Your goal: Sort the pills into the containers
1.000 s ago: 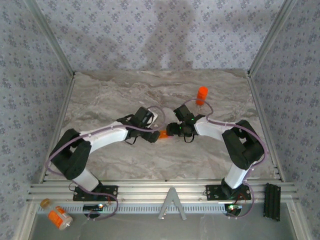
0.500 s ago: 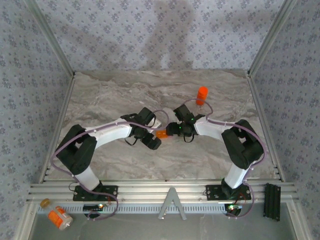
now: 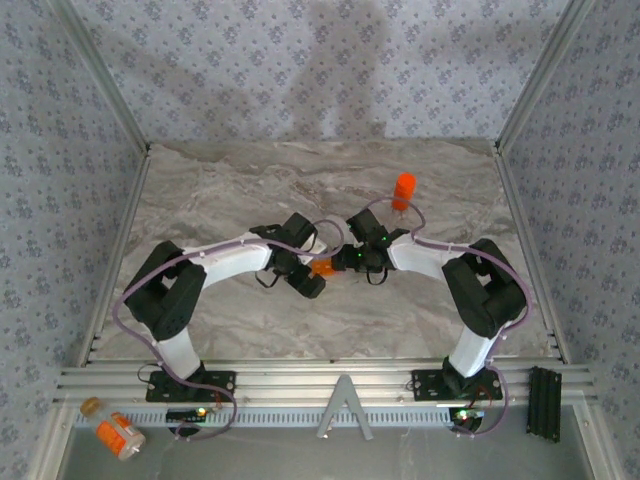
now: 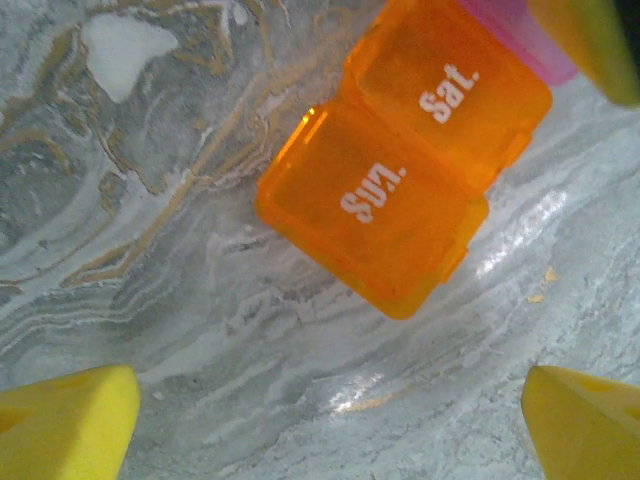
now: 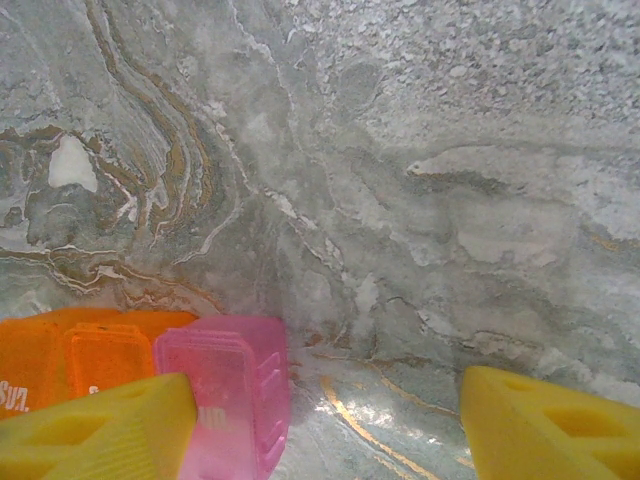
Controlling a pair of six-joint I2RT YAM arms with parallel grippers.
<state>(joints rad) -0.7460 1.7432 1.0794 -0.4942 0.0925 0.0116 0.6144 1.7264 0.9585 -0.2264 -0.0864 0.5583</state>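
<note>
The left hand (image 4: 325,410) is held wide open and empty just over the bench (image 4: 150,250). The orange pill box (image 4: 400,190), lettered "sun." and "sat.", lies flat on the bench beyond its fingertips, untouched by them. The right hand (image 5: 325,420) is seen partly open, with the box's pink end and bare bench between its fingers. One finger (image 5: 110,430) lies over the box's pink end, though contact cannot be confirmed from this angle. In the top view the box (image 3: 322,268) is seen between the two hands, and the pill bottle (image 3: 403,190) stands upright well behind the right arm. Compared with a second ago, the left arm has been drawn in toward the middle and its hand shifted slightly toward the box. The right arm, box and bottle are unchanged.
</note>
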